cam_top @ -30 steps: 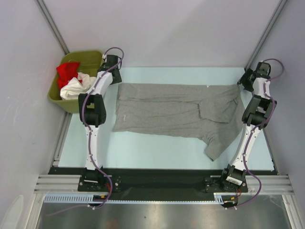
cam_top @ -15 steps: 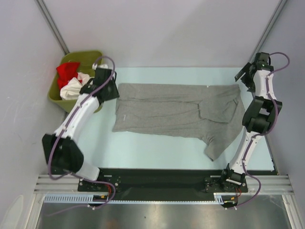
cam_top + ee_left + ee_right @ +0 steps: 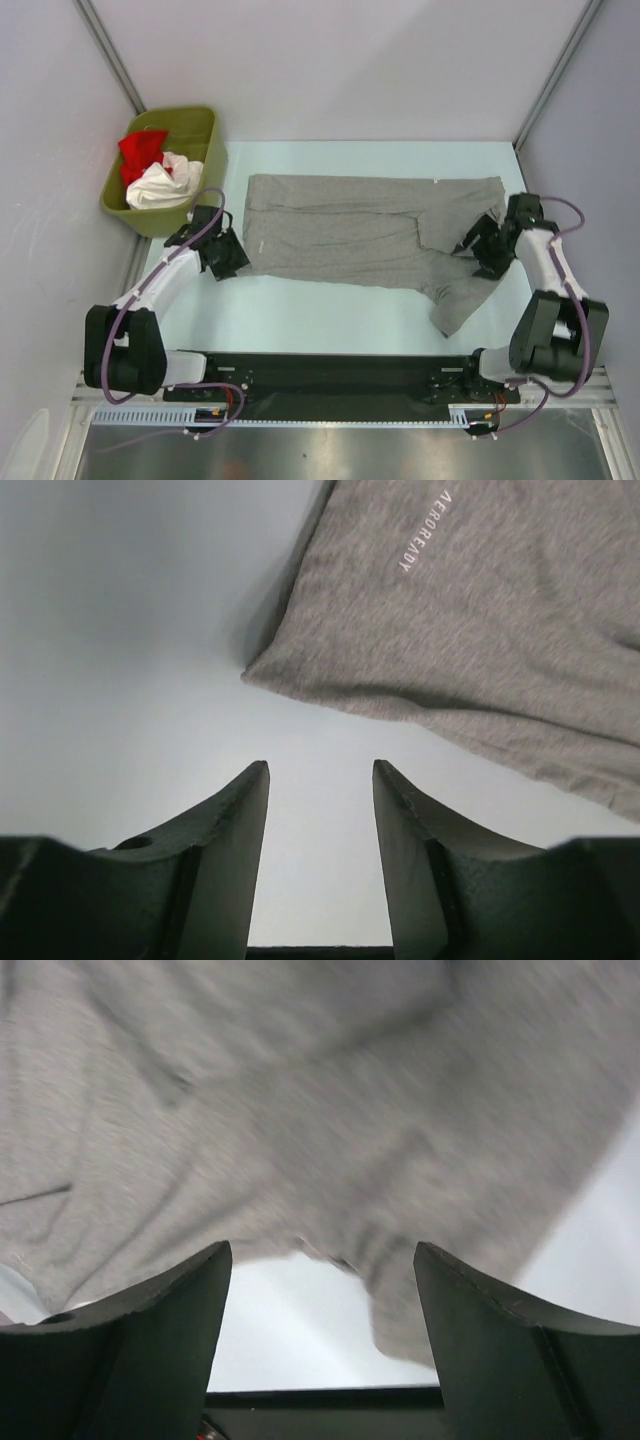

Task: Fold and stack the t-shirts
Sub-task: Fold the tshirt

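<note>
Heather-grey t-shirt [image 3: 370,225] lies spread flat across the far half of the pale table [image 3: 330,315], long axis running left to right, and one fold of fabric trails toward the near right. Left gripper [image 3: 226,262] sits low at the shirt's near-left corner, just beside the cloth. In the left wrist view its two fingers [image 3: 235,830] stand moderately apart with only bare table between them; the corner of the shirt lies just beyond the tips, not between them and not touching. Small white lettering [image 3: 425,532] is visible on the fabric past that corner. Right gripper [image 3: 478,250] hangs over the right end of the shirt, above the rumpled area where the trailing fold starts. Its fingers [image 3: 170,1330] are spread wide and hold nothing; grey cloth fills the view beyond the tips and a ragged edge of it falls roughly level with them. This view is blurred, so contact cannot be judged. Olive-green bin [image 3: 208,130] stands off the far-left corner of the table, holding a white shirt [image 3: 160,186] and a red shirt [image 3: 142,148] bunched together.
</note>
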Robot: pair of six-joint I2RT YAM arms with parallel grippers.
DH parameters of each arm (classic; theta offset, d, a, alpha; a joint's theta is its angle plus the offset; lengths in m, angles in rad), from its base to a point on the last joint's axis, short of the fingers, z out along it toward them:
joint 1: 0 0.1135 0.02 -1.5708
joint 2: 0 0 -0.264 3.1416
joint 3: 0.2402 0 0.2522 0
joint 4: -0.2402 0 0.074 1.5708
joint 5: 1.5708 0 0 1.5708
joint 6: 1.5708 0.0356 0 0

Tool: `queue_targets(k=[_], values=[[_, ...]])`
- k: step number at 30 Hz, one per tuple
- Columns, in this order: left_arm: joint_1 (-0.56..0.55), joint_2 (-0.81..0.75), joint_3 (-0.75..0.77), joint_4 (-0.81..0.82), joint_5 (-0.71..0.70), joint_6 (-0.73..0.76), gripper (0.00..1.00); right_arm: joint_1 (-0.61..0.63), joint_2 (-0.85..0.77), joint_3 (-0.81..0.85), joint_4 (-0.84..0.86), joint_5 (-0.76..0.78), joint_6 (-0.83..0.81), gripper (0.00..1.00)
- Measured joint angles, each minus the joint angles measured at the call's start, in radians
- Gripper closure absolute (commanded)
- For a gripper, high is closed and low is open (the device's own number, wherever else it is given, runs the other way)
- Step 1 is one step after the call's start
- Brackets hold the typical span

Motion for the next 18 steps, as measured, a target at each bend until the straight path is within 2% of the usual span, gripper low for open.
queue_targets(k=[2,7,12,13,18], values=[[0.03,0.016,-0.021,0.041,0.031,-0.025,0.5,-0.042,-0.097,-0.1,-0.035,-0.02,0.002,0.2],[0.077,0.098,-0.077,0.107,0.085,-0.076,0.52,-0.077,-0.233,-0.184,-0.107,-0.015,-0.006,0.22],[0.092,0.152,-0.091,0.135,0.101,-0.101,0.51,-0.105,-0.294,-0.254,-0.147,0.005,-0.002,0.32],[0.096,0.157,-0.091,0.14,0.101,-0.103,0.51,-0.113,-0.301,-0.275,-0.15,0.006,0.004,0.41],[0.116,0.193,-0.085,0.172,0.127,-0.122,0.54,-0.149,-0.299,-0.34,-0.167,0.04,0.042,0.44]])
